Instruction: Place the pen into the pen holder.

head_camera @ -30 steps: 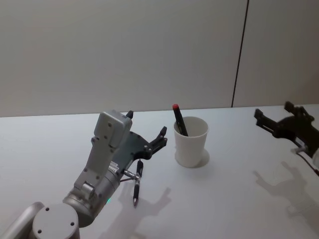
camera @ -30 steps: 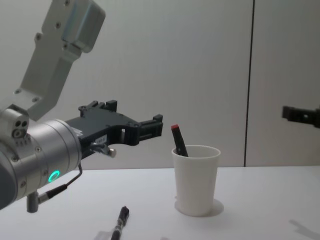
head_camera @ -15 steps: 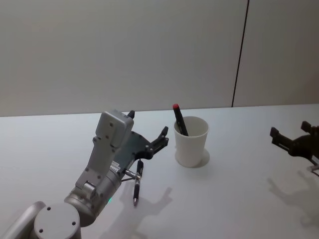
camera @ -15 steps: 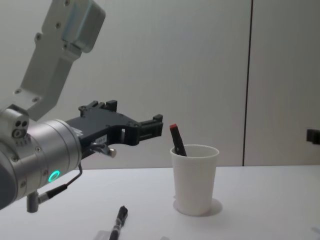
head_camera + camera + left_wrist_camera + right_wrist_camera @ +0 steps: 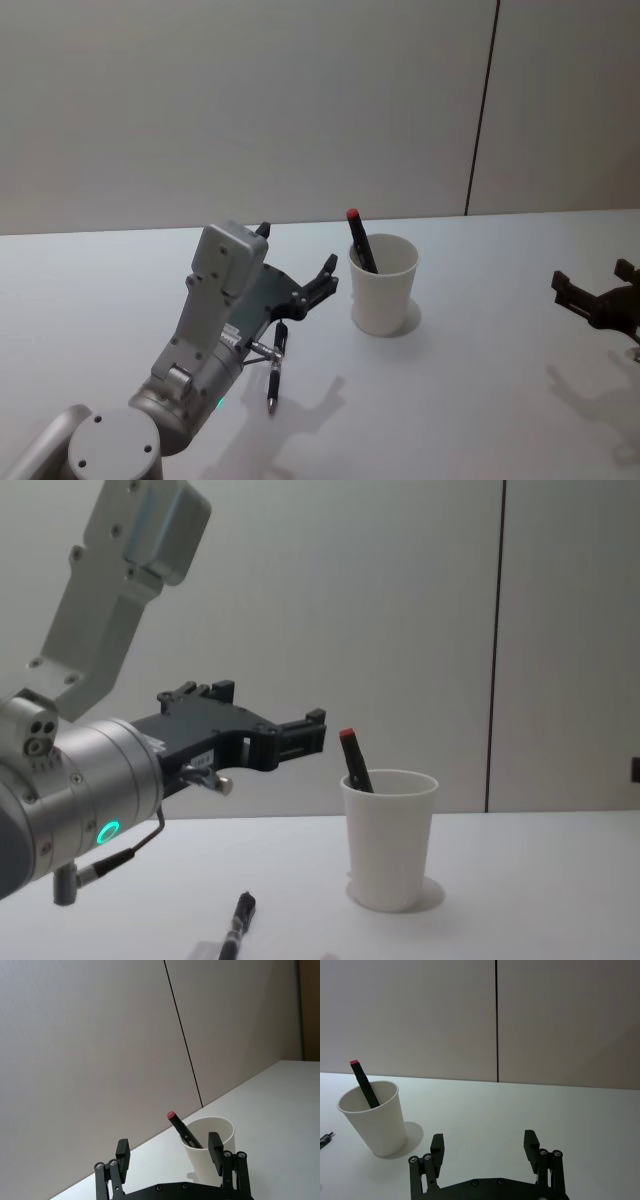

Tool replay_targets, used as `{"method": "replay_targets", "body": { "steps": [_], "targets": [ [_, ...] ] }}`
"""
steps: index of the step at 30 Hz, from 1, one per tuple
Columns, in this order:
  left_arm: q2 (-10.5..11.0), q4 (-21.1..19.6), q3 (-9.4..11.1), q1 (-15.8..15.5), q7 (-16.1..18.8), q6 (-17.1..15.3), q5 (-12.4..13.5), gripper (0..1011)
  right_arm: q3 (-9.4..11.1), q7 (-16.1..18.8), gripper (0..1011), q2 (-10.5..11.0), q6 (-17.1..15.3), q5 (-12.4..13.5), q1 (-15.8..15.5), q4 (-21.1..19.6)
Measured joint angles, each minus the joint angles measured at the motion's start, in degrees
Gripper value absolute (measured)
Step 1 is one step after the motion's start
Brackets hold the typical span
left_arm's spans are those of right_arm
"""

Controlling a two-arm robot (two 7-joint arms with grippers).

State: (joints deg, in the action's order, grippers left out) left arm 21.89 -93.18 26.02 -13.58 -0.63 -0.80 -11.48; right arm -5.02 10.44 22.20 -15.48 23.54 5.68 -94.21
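Observation:
A black pen (image 5: 275,368) lies on the white table just below my left gripper (image 5: 295,250), and it is seen at the table's near edge as the pen (image 5: 240,920). The left gripper (image 5: 275,708) hovers open and empty to the left of the pen holder (image 5: 382,285), a white paper cup (image 5: 388,835). A dark pen with a red tip (image 5: 358,240) leans inside the cup, also visible as the red-tipped pen (image 5: 181,1127) beyond the left gripper (image 5: 169,1150). My right gripper (image 5: 595,300) is open at the far right, well away from the cup (image 5: 372,1120).
The white table (image 5: 480,400) stretches bare between the cup and the right gripper (image 5: 484,1142). A plain wall with a dark vertical seam (image 5: 482,110) stands behind the table.
My right gripper has dropped and drawn back toward the right edge, away from the cup. The left gripper, the pen on the table and the cup have stayed put.

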Motion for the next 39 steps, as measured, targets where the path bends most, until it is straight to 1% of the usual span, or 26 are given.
{"method": "replay_targets", "body": {
  "steps": [4, 10, 11, 13, 14, 16, 17, 18, 24, 26, 27, 28, 31, 33, 39],
  "targets": [
    [0.0, -0.1, -0.1, 0.0, 0.0, -0.4, 0.0, 1000, 0.1, -0.1, 1001, 0.1, -0.1, 0.1, -0.3, -0.2],
    [0.1, -0.7, -0.3, 0.1, 0.1, -2.7, 0.0, 1000, 0.2, -0.3, 1001, 0.3, -0.3, 0.1, -0.6, -0.4],
    [0.2, -1.0, -0.3, 0.1, 0.2, -3.7, 0.0, 1000, 0.2, -0.3, 1001, 0.3, -0.4, 0.2, -0.6, -0.5],
    [0.2, -1.2, -0.4, 0.1, 0.3, -4.6, 0.1, 999, 0.2, -0.3, 1001, 0.3, -0.4, 0.2, -0.7, -0.5],
    [0.3, -1.5, -0.5, 0.1, 0.4, -5.8, 0.2, 1000, 0.2, -0.4, 1001, 0.3, -0.4, 0.2, -0.7, -0.6],
    [0.4, -1.8, -0.6, 0.2, 0.4, -6.8, 0.3, 1000, 0.2, -0.4, 1001, 0.3, -0.4, 0.2, -0.8, -0.6],
    [0.4, -2.0, -0.6, 0.2, 0.5, -8.0, 0.4, 1000, 0.2, -0.4, 1001, 0.3, -0.5, 0.2, -0.8, -0.6],
    [0.4, -2.0, -0.6, 0.2, 0.5, -8.0, 0.4, 1000, 0.2, -0.4, 1001, 0.3, -0.5, 0.2, -0.8, -0.6],
    [0.4, -2.9, -1.0, 0.2, 1.2, -12.8, 0.4, 1000, 0.3, -0.4, 1001, 0.4, -0.5, 0.2, -0.9, -0.7],
    [0.3, -3.2, -1.1, 0.2, 1.5, -14.4, 0.4, 1000, 0.3, -0.5, 1001, 0.4, -0.5, 0.2, -0.9, -0.7],
    [0.3, -3.2, -1.1, 0.2, 1.5, -14.4, 0.4, 1000, 0.3, -0.5, 1001, 0.4, -0.5, 0.2, -0.9, -0.7],
    [0.3, -3.3, -1.1, 0.1, 1.7, -15.6, 0.3, 1000, 0.3, -0.5, 1001, 0.4, -0.5, 0.2, -0.9, -0.7],
    [0.1, -3.5, -1.2, 0.1, 2.1, -17.3, 0.1, 1000, 0.3, -0.5, 1001, 0.4, -0.6, 0.2, -0.9, -0.7],
    [-0.2, -3.8, -1.4, 0.0, 2.6, -19.5, -0.1, 1000, 0.3, -0.5, 1001, 0.4, -0.6, 0.2, -0.9, -0.7],
    [-0.7, -4.1, -1.5, -0.3, 3.4, -22.9, -0.6, 1000, 0.3, -0.5, 1001, 0.4, -0.6, 0.2, -1.0, -0.8]
  ]
}}
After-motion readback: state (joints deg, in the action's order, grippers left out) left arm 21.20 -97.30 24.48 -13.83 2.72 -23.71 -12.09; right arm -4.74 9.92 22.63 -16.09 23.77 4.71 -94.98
